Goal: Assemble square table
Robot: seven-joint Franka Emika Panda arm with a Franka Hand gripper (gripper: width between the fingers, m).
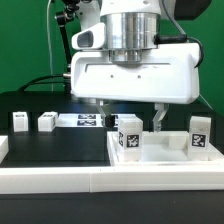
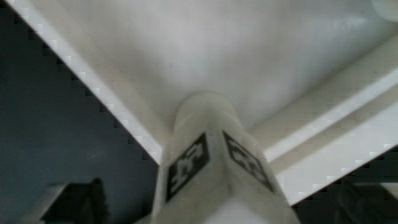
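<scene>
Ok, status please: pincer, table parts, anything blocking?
Pincer open, over one leg. Leg upright on tabletop, not held. Nothing blocking seen.

Robotics lab: black table [image 1: 60,150], green backdrop [image 1: 25,40] (tagged marker board [image 1: 88,121] too)

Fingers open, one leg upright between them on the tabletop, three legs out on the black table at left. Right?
Not three. The exterior view shows two legs on the black table at its left; the fourth leg stands at its right, on the tabletop. The rest holds.
</scene>
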